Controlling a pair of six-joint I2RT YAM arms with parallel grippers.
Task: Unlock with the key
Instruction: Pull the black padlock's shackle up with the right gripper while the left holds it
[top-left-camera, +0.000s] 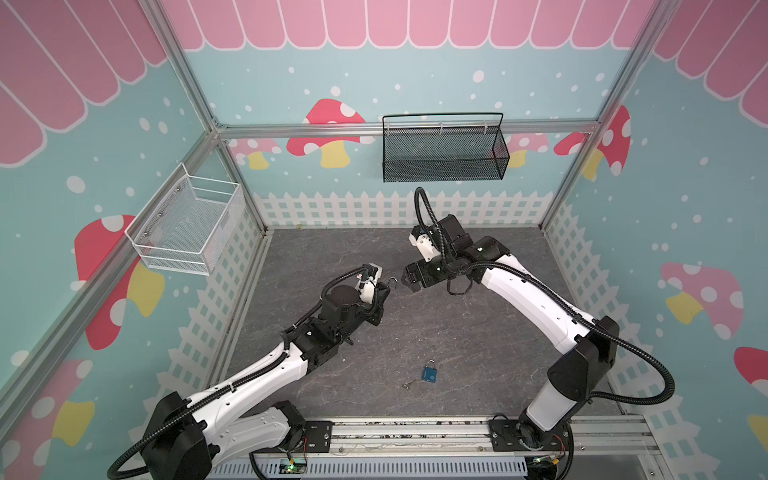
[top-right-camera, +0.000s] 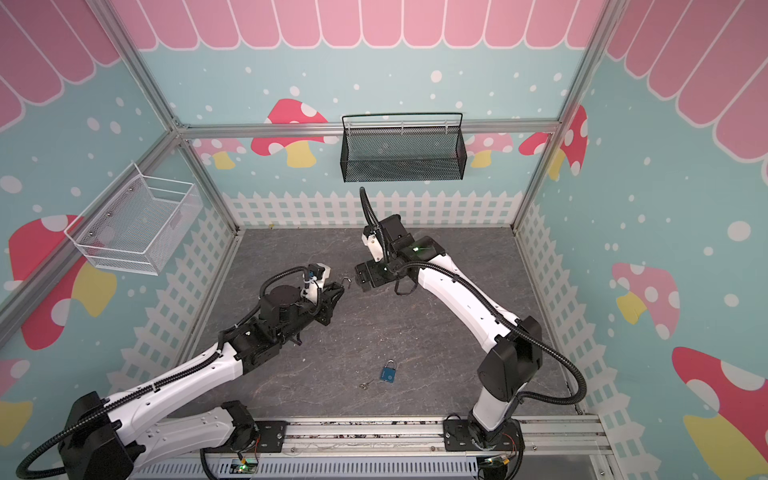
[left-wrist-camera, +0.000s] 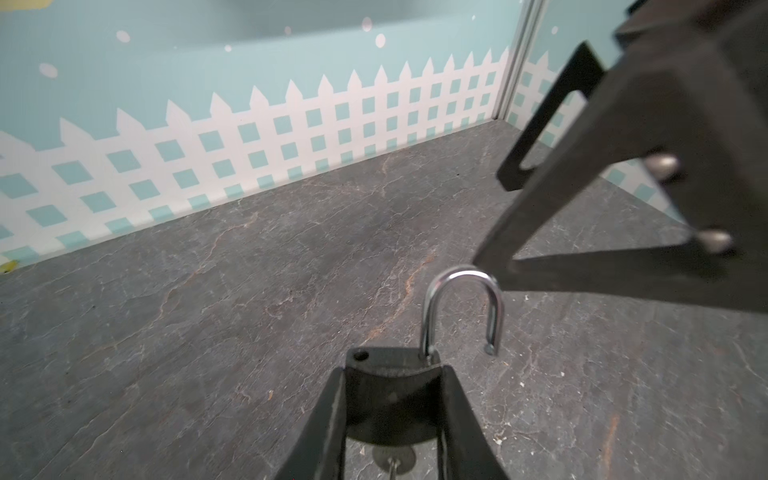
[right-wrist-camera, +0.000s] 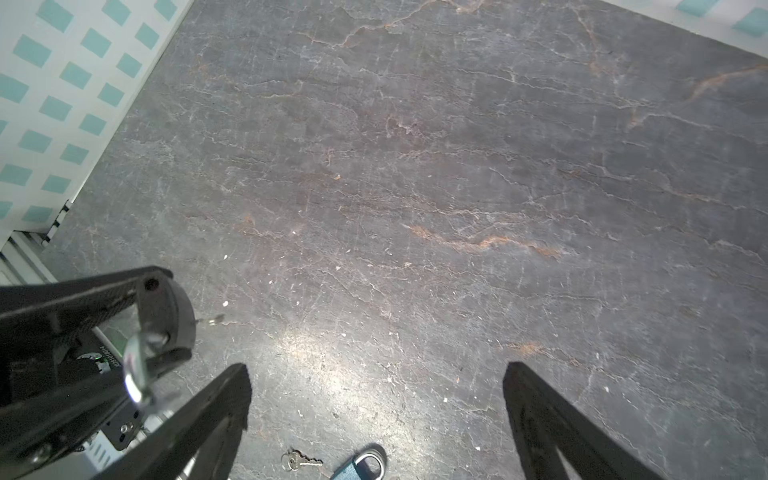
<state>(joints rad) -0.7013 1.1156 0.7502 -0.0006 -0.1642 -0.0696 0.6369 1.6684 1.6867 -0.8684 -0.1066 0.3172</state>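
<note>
Clearly unlocked: black padlock (left-wrist-camera: 386, 363) gripped, shackle (left-wrist-camera: 461, 286) swung out

White wire basket (top-left-camera: 174, 232) hangs on the side wall, black mesh basket (top-left-camera: 440, 153) on the back wall; only their own mesh shows thru both. Table (top-left-camera: 457, 332) is dark grey, stone-look; walls teal w/ mushrooms, white picket fence, pink scallops up top. Nr the front edge lie a blue padlock (top-left-camera: 430, 375) & a loose key (top-left-camera: 409, 385), just beside each other. Left gripper (top-left-camera: 383, 289), mid-table, pinches the black padlock by its body; shackle free at one end, inserted key (left-wrist-camera: 392, 457) sticking from the base. Right gripper (right-wrist-camera: 376, 370) is spread wide, one fingertip (left-wrist-camera: 482, 262) right by the shackle's bend; contact can't tell
</note>
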